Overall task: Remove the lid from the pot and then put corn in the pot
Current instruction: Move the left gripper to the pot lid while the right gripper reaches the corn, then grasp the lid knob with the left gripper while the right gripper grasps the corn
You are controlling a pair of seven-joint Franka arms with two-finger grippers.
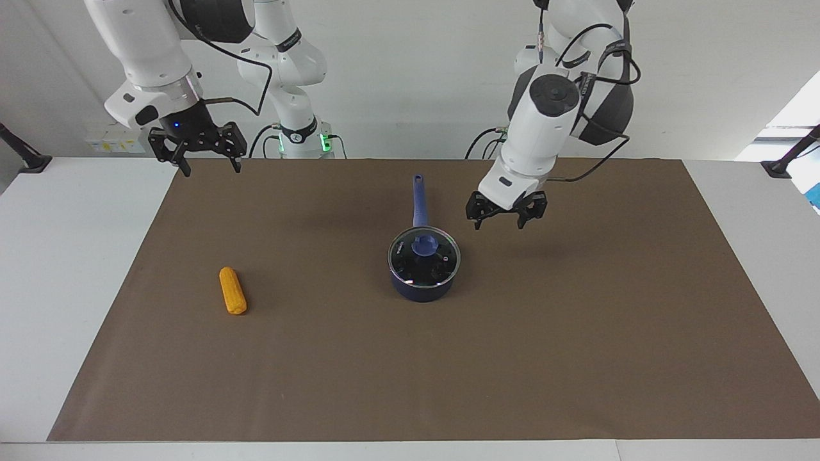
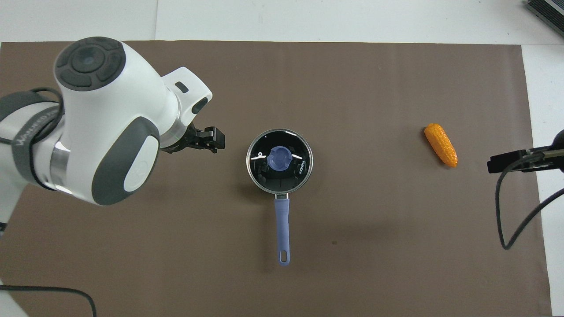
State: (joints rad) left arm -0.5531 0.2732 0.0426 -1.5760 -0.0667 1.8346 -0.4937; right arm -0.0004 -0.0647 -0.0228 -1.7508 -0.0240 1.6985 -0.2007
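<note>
- Left gripper (image 1: 506,214) hangs above the mat at the pot's 9 o'clock in the overhead view, fingers spread, empty
- Right gripper (image 1: 197,153) moves, fingers spread
- Pot (image 1: 423,285) mid-mat, lid (image 1: 424,256) on: nothing done yet
- Corn (image 1: 232,291) untouched at pot's 3 o'clock

you get bright, even light from above; soft shadows lie under the pot (image 1: 423,287), and white glare streaks its lid (image 2: 279,161).

Table (image 1: 64,256), brown mat (image 1: 576,352), pot (image 1: 423,289), corn (image 1: 232,291)
</note>
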